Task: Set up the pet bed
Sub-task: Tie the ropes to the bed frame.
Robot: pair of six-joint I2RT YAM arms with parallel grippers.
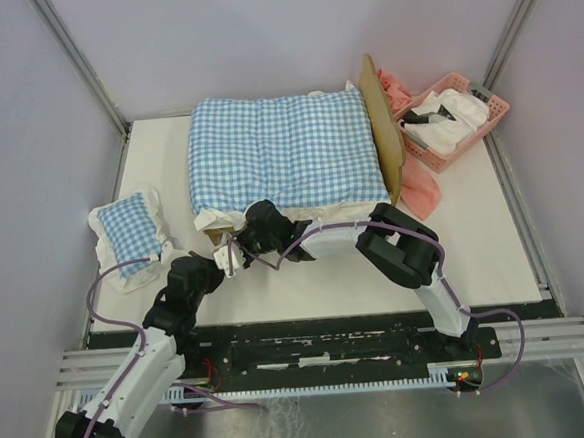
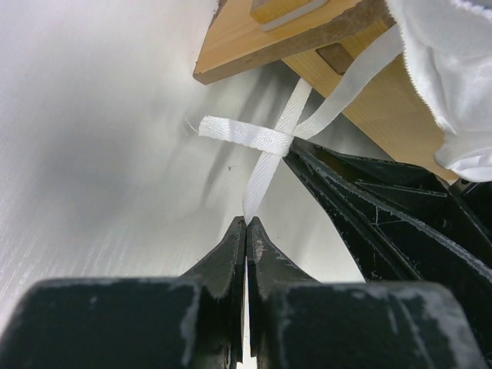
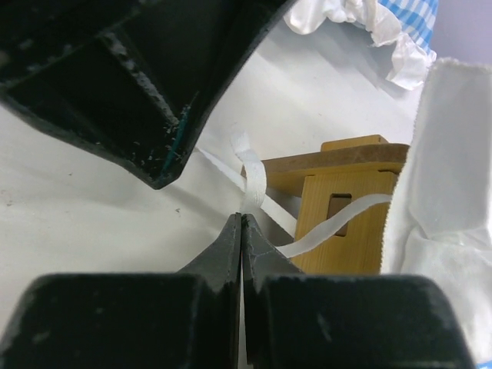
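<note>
We are pinching white ribbon [image 2: 265, 165] in left tool [image 2: 246, 223] and right tool [image 3: 241, 219], just off pet bed [image 2: 246, 46] corner by worktop [image 1: 495, 255] near edge.

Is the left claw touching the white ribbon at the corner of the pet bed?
Touching. The left wrist view shows the left claw shut on the white ribbon, which runs between its tips.

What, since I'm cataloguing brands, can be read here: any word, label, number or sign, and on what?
No readable text in any view. The pet bed, checked cushion and white ribbon show no lettering; the things in the pink basket are too small to tell.
</note>
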